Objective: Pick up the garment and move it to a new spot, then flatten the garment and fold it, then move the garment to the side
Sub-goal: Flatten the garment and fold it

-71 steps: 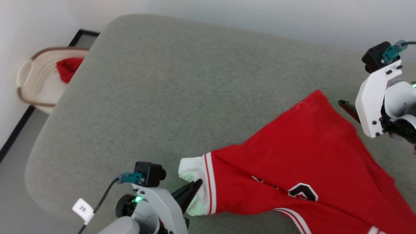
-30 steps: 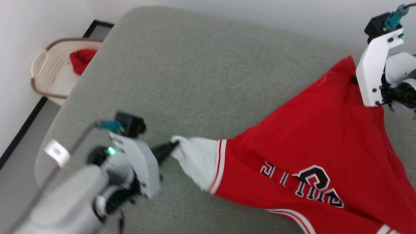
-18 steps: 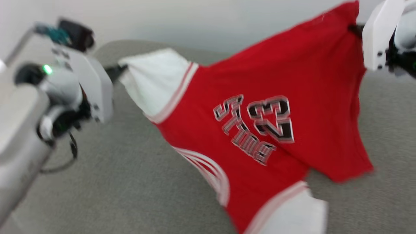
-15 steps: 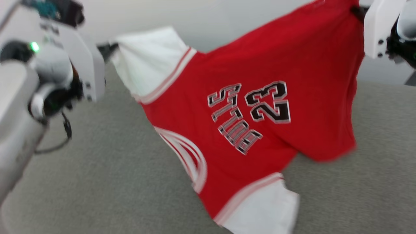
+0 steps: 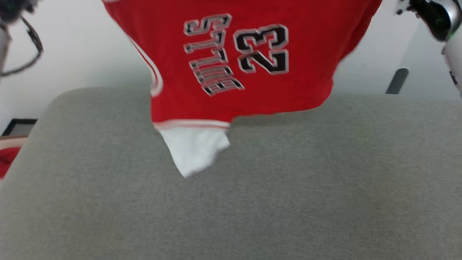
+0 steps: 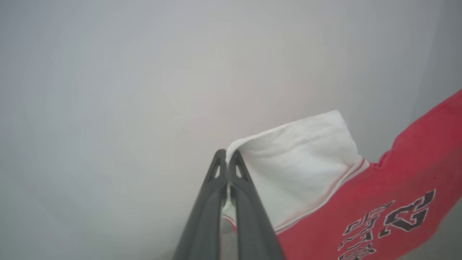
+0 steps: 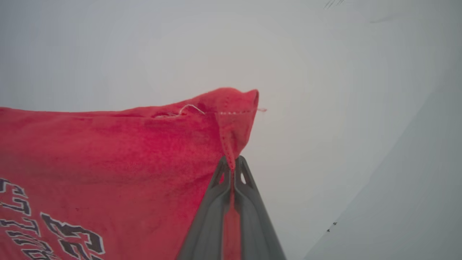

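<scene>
Since a moment ago the garment (image 5: 231, 54) has been raised higher, and most of it now hangs in the air in front of a pale wall (image 5: 72, 43). It is a red jersey with the black "BULLS 23" print turned sideways. One white sleeve (image 5: 195, 151) dangles lowest, above the grey padded surface (image 5: 288, 187). It seems to hang clear of the surface, though blur makes this hard to judge.

In the left wrist view, the left claw (image 6: 227, 159) has its two dark fingers pressed together, clamped on the edge of the other white sleeve (image 6: 299, 159).

In the right wrist view, the right claw (image 7: 232, 162) is likewise closed tight on a red hem corner, with a strip of red cloth running down between its fingers.

At the head view's left edge are a basket rim (image 5: 9, 141) and a small red cloth (image 5: 5, 164).
</scene>
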Controlling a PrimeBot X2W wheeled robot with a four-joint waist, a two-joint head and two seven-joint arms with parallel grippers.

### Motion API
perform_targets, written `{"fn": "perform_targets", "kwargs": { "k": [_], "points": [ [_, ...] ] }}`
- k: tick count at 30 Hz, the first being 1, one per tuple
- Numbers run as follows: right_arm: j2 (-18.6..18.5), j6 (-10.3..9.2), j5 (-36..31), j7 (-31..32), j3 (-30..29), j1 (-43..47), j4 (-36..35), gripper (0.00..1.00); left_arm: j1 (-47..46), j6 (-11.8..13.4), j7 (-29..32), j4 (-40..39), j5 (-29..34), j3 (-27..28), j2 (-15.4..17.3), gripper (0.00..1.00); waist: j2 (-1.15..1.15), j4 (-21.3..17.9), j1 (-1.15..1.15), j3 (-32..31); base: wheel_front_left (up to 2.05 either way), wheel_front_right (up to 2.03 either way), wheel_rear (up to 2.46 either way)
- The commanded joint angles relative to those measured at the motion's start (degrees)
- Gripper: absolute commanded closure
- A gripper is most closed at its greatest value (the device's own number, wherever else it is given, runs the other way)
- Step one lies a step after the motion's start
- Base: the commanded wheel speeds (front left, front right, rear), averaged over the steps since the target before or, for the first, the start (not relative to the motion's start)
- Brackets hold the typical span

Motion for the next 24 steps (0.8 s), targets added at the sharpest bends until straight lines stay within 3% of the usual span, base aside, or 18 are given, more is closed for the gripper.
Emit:
{"fn": "perform_targets", "kwargs": {
  "k": [1, 12, 17, 24],
  "points": [
    [1.03, -0.06, -0.54, -1.17, -0.65, -1.25, 1.21, 1.0, -2.28, -0.44, -1.34, 2.48, 0.89, -0.15, -0.75, 1.0, 0.0, -2.1, 0.0, -0.7, 0.0, 0.0, 0.0],
    [3.35, -0.06, -0.16, -3.01, -2.2, -4.91, 4.63, 1.0, -11.79, -2.06, -9.33, 11.11, 2.58, -1.96, -3.34, 1.0, 0.0, -3.87, 0.0, 2.47, 0.0, 0.0, 0.0],
    [2.46, -0.06, -0.14, -3.55, -2.91, -8.3, 4.38, 1.0, -16.11, -2.11, -11.21, 11.8, 1.96, -3.14, -2.98, 1.0, 0.0, -4.35, 0.0, 9.06, 0.0, 0.0, 0.0],
    [1.49, -0.06, -2.8, -7.67, -4.68, -15.47, 5.4, 1.0, -24.15, -2.13, -14.47, 11.07, 2.08, -4.43, -1.23, 1.0, 0.0, -4.72, 0.0, 22.92, 0.0, 0.0, 0.0]
  ]
}}
